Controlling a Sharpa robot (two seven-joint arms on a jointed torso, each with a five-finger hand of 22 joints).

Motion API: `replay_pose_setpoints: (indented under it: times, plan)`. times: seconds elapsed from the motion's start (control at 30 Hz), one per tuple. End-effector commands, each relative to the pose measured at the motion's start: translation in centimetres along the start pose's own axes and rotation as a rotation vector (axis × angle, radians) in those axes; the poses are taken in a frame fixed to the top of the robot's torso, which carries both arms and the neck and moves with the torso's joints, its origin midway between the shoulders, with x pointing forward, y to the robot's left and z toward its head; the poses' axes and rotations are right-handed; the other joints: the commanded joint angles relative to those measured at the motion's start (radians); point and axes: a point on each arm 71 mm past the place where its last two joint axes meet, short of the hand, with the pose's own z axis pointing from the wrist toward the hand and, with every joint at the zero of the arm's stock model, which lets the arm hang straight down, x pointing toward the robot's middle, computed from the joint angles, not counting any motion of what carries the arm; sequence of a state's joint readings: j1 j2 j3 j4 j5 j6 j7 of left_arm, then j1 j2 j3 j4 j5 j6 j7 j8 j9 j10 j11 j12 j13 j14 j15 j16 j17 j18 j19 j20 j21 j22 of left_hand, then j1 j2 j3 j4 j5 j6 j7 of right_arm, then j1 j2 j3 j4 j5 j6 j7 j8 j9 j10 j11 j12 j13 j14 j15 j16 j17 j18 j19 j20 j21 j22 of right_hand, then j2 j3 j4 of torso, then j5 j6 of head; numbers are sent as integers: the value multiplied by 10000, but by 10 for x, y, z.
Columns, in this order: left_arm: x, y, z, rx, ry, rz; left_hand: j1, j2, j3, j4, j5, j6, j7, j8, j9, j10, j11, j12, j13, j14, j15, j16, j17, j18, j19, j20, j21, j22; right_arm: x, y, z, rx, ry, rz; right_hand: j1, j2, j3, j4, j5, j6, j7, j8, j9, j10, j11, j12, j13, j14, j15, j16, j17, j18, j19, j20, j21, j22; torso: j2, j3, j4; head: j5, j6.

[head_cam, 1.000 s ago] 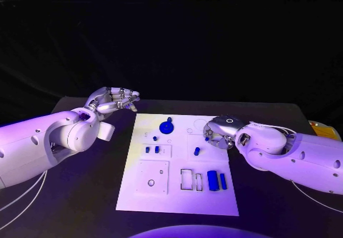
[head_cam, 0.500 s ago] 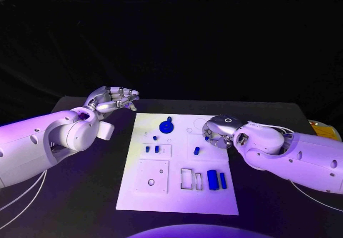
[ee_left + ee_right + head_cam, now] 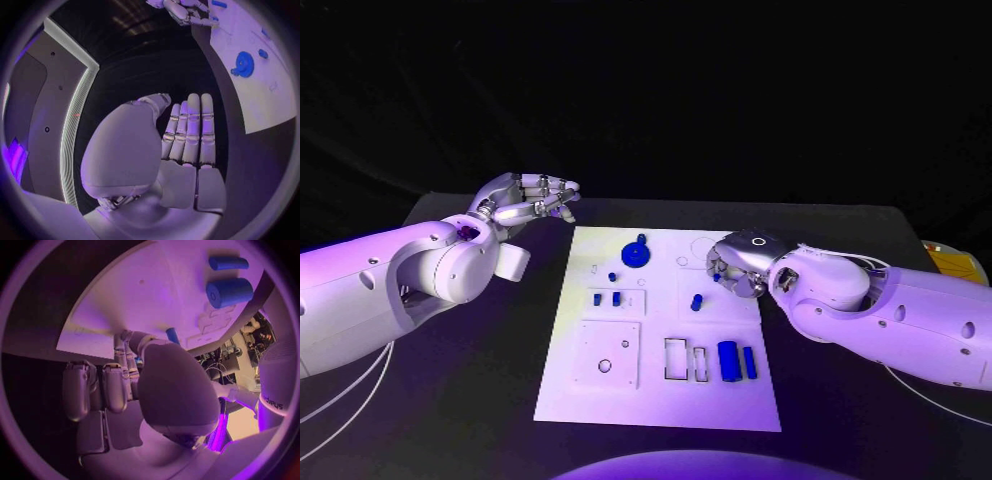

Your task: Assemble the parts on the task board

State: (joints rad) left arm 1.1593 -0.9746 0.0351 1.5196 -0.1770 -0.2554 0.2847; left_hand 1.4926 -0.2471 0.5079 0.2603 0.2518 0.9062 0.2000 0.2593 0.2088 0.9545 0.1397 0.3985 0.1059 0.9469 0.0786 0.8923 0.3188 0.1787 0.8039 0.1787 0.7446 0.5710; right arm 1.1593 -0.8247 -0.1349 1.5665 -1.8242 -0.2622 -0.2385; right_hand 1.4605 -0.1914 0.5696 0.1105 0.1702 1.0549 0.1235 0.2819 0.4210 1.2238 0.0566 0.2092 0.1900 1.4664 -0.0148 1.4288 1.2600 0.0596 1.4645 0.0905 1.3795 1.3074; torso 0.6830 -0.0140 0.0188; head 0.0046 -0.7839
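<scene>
Head view: the white task board [image 3: 661, 330] lies in the middle of the black table [image 3: 459, 390], between my two arms. My left hand [image 3: 528, 201] hangs above the table just off the board's far left corner, fingers curled inward with nothing in them. My right hand [image 3: 737, 265] sits over the board's right edge, fingers bent down toward the plate; from up here I cannot tell whether they hold anything. On the board I see a blue gear [image 3: 636, 257] near the far end, two small blue pegs [image 3: 607, 299] side by side in a raised square, another small blue peg [image 3: 697, 302] just beside my right hand, and a thick blue cylinder [image 3: 728, 361] with a slimmer blue bar [image 3: 750, 365] next to it near the right edge.

Left wrist view: my left hand [image 3: 181, 145] shows its fingers straight and pressed together, palm bare, the thumb folded alongside. The task board [image 3: 262, 75] lies off to one side with the blue gear [image 3: 244, 63] on it; my right hand [image 3: 181, 10] appears at the circle's rim.

Right wrist view: my right hand [image 3: 134, 375] hovers close over the task board [image 3: 156, 300], and a small blue peg [image 3: 172, 335] stands at its fingertips [image 3: 122, 337]; whether it is pinched or merely touched I cannot tell. The thick blue cylinder [image 3: 229, 292] and slimmer blue bar [image 3: 228, 263] lie beyond.
</scene>
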Motion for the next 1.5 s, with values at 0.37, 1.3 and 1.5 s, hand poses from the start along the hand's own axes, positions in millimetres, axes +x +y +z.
replay_pose_setpoints:
  times: [0.37, 1.3, 1.5]
  plan:
    - [2, -1, 1, -30, 118, -106, 235, 9, 18, -218, 19, -13, 56, 48, 14, -71, 52, 12, -33, -35, 5, -121, -19, 27, 70, 17, -40, 15, 5, 5, -1, 25, -199, 130, -310, 220, 1011, -506, -88, 172, -58, 150, 268, 504, -107, -221, 55, 424, -136, -74, -105, -226, 359, -142, 179, 2096, -5, 3, -2, 18, 6]
    - [1, 1, 1, -196, 199, -110, 250, 11, 22, -419, 45, -114, 130, 29, 4, -416, 148, -115, -128, -123, 78, -312, -66, -4, -56, 35, -10, 97, -15, -2, -8, 319, -449, 1425, -1019, 75, 724, -684, -222, 149, -93, 291, 552, 595, -123, -545, 89, 419, -143, -95, -181, -220, 344, -143, 134, 2113, -3, 10, -23, 0, 37]
    - [1, 1, 1, -223, 212, -108, 252, 14, 23, -452, 48, -149, 147, 19, -2, -474, 165, -131, -143, -133, 90, -345, -76, -5, -79, 42, -8, 109, -24, 3, -12, 182, -575, 1740, -1067, 90, 643, -685, -188, 134, -104, 305, 583, 596, -124, -578, 91, 420, -144, -94, -182, -220, 343, -142, 131, 2114, 0, 13, -34, 46, 29]
